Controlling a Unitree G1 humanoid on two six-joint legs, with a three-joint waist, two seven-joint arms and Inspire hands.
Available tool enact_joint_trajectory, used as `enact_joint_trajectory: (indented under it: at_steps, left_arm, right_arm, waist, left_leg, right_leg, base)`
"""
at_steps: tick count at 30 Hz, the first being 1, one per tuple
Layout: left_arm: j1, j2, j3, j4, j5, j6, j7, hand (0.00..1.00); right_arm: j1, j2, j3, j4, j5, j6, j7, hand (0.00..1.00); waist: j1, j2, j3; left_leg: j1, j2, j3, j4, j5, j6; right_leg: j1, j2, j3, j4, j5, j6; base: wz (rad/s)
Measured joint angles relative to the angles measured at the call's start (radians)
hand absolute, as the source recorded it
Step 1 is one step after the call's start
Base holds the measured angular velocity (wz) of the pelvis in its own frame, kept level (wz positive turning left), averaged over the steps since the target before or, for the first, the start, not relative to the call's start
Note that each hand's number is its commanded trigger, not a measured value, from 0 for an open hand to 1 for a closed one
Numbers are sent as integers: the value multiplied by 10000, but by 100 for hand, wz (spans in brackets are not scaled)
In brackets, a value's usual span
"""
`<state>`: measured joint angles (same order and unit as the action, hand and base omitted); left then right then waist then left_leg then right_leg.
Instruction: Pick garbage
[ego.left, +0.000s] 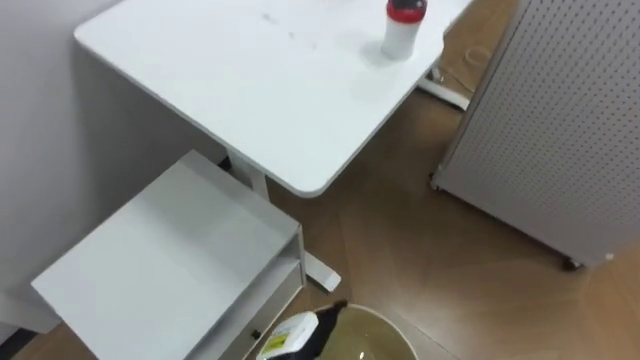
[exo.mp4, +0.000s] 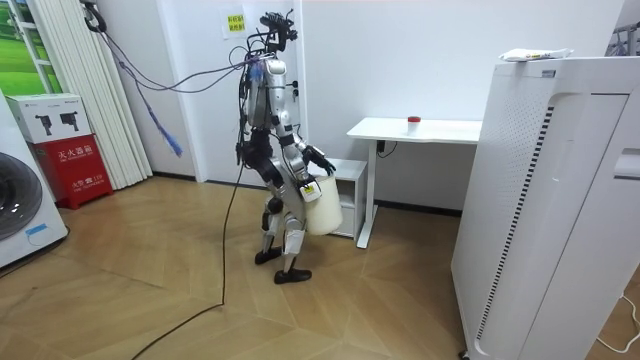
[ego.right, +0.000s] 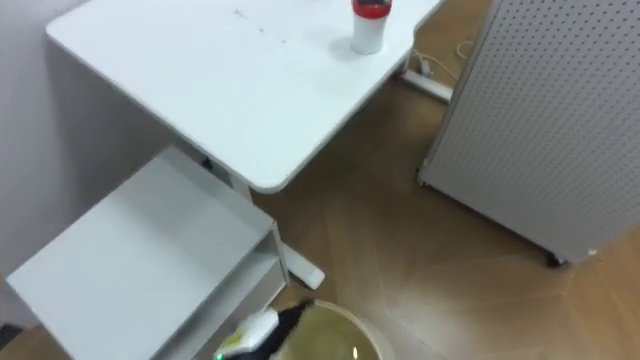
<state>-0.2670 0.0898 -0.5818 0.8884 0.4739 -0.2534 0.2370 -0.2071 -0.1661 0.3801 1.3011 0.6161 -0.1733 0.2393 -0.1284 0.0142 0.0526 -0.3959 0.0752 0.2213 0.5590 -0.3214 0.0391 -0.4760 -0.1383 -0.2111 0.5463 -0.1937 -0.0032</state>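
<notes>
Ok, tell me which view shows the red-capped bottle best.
The left eye view: the red-capped bottle stands large on the white table. The right eye view crops more of its cap; the room view shows it tiny and distant.

One white table (ego.left: 250, 90), one red-capped bottle (ego.left: 405, 28), one low shelf unit (ego.left: 170, 250), one pale bin (ego.left: 375, 330), one perforated panel (ego.left: 560, 120).
</notes>
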Motion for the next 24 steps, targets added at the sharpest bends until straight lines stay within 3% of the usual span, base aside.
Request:
enact_joint_trajectory:
  at_steps: [3,4,8,9,12,14,16,21,24]
  left_arm:
    - [222,442,442,-1188,-20,-235,152,0]
    - [329,493,647,-1457,-82,-427,369,0]
    - [678,663,1265,-2018,-114,-612,665,0]
    - [890,705,1598,-2365,-115,-623,736,0]
    - [1364,793,2303,-2962,-133,-663,1182,0]
    - [1587,918,2559,-3135,-110,-668,1271,0]
    - [1885,1112,2919,-3301,-124,-706,1480,0]
    - [2132,1303,3688,-4017,-152,-710,2207,0]
    - [2429,1210,3823,-4520,-735,-711,2430,0]
  right_arm:
    - [286,-90,-446,60,30,-1,-14,100]
    - [405,-125,-564,63,84,-3,-81,100]
    - [723,-329,-997,46,442,-7,-97,100]
    - [836,-332,-1265,37,439,-6,-96,100]
    - [1051,-327,-1583,33,423,5,-107,100]
    - [1185,-330,-1679,-2,412,5,-90,100]
    - [1346,-337,-1674,-78,381,98,-85,100]
    - [1527,-345,-1685,-206,48,238,-85,100]
    - [1750,-412,-1695,-177,-140,275,-84,100]
  waist:
    - [-1,57,-38]
    - [-7,53,-45]
    - [113,18,-104]
    - [205,-35,-157]
    - [305,-152,-219]
    - [518,-245,-266]
    - [833,-364,-343]
    - [949,-330,-412]
    - [911,-235,-475]
  left_leg:
    - [510,-41,27,-374,43,22]
    - [794,-94,35,-599,90,17]
    - [1585,-311,123,-1246,243,9]
    - [1724,-310,214,-1320,247,4]
    - [2091,-280,281,-1410,246,1]
    - [2463,-227,558,-1557,241,-6]
    - [3012,-83,1018,-1707,220,-42]
    - [3618,300,1429,-2147,90,-259]
    - [4084,357,1533,-2433,140,-384]
  right_leg:
    - [513,19,-44,-319,49,64]
    - [762,18,-38,-408,59,92]
    - [1263,-54,59,-622,0,211]
    - [1313,22,90,-634,-10,224]
    - [1641,86,85,-807,-8,226]
    - [1895,174,147,-959,18,237]
    - [2247,234,-174,-1147,125,129]
    - [2853,485,-1126,-1781,511,-135]
    - [3253,565,-1198,-2021,581,-185]
  base:
    - [-1]
    - [0]
    - [-5]
    - [-20]
    - [-16]
    - [-42]
    - [-65]
    - [-29]
    - [-16]
